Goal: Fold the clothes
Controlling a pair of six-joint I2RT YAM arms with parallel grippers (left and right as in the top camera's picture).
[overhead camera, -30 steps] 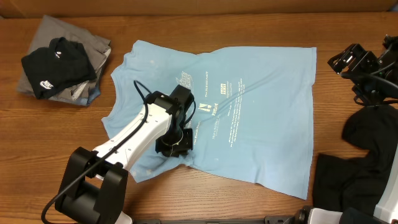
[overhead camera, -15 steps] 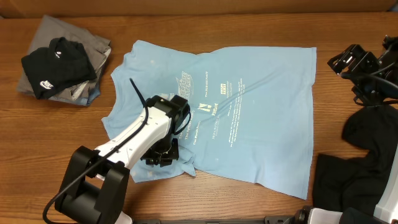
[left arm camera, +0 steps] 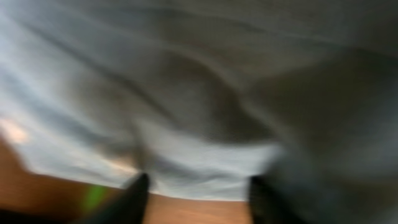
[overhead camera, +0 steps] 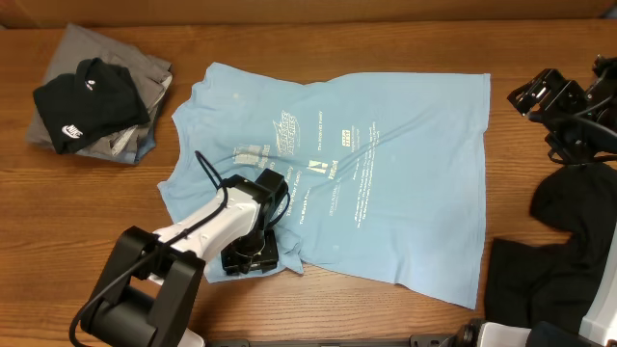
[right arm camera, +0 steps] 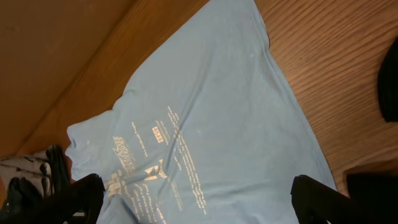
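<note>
- Blue shirt (overhead camera: 386,183) lies spread, print up.
- Left gripper (overhead camera: 253,258): jaws apart astride shirt's near edge, nothing pinched yet.
- Right gripper (right arm camera: 199,196): wide open, empty, well apart.
- I would close on both 2 edge layers before lifting.

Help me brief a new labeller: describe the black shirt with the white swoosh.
On the brown wooden table, find the stack of folded grey garments in the far left corner, beside the spread light blue T-shirt. The black shirt lies on top; unlike the black clothes at the right edge, it shows a white swoosh logo.
</note>
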